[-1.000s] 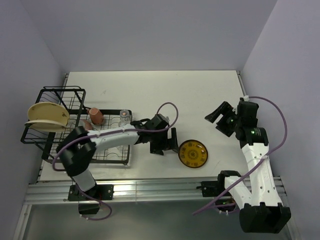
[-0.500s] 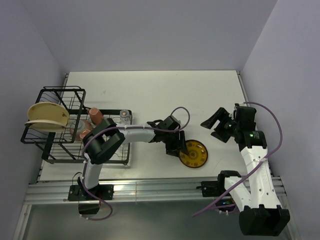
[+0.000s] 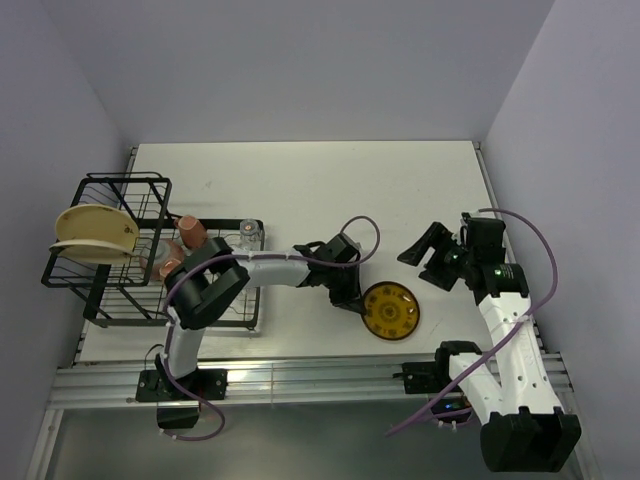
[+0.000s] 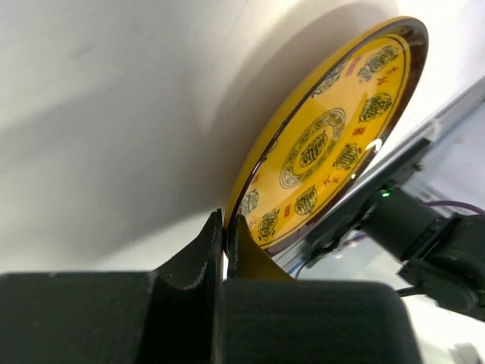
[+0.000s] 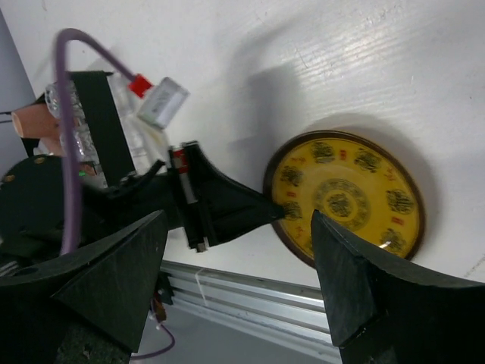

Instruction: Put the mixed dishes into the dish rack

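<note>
Left wrist camera first, closest in: my left tool (image 4: 225, 231) is pressed together on the rim of the yellow-and-dark ornate plate (image 4: 326, 144), with one finger on each face. The plate's patterned side faces out. It sits at a slant and casts a shadow on the white worktop (image 4: 114, 98) behind it.

From above, that plate (image 3: 390, 310) is near the front edge of the worktop, roughly midway between my two arms. My left tool (image 3: 352, 297) grips its left rim. A little farther back and to the right, my right tool (image 3: 425, 262) hangs over the worktop with its fingers spread wide and nothing between them. It is apart from the plate, and its own camera looks down on the plate and on my left tool's pinch.

Off to the left stands the dish rack (image 3: 240, 326). My left arm crosses over its flat grid base. On that base are two pink mugs (image 3: 190, 232) (image 3: 168, 262), the nearer one partly hidden by my arm, and a clear glass (image 3: 250, 232) at the far right corner. A cream plate (image 3: 95, 235) sits in the raised basket end, farthest left.
</note>
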Robot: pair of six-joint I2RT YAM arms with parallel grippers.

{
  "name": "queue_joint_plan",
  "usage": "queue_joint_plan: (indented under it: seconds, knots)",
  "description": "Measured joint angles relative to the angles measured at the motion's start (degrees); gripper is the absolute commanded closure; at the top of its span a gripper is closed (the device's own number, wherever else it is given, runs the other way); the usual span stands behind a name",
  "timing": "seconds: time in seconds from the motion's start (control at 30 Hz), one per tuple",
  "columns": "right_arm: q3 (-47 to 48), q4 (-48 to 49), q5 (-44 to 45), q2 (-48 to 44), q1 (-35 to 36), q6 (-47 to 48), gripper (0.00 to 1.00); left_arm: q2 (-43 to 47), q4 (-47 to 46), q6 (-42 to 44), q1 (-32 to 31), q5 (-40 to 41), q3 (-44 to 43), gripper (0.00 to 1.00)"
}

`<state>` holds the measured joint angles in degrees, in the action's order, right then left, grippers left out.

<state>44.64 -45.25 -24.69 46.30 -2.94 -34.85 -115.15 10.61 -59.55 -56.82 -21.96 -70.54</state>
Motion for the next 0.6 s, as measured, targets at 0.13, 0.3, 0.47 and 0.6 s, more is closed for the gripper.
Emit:
queue_joint_plan:
  seconds: [0.13,0.3,0.47,0.6]
  knots:
    - [-0.24,0.59,-2.01,-0.02,1.11,1.81,0.18,7.80,8.57,3.96,0.02,7.17,0.17,1.00]
    - [0.04,1.14,-4.33,0.07,3.02,5.46,0.23,22.34,18.40,10.29,2.25,13.68,-1.97,1.00]
    - [1.38,2.67,-8.41,2.56,6.78,8.85,0.27,32.65,23.76,14.03,6.64,15.54,-6.60,1.00]
    - [1.95,7.56,-14.88,5.27,10.60,8.83,0.42,37.92,27.96,15.21,7.85,15.30,-6.84,1.00]
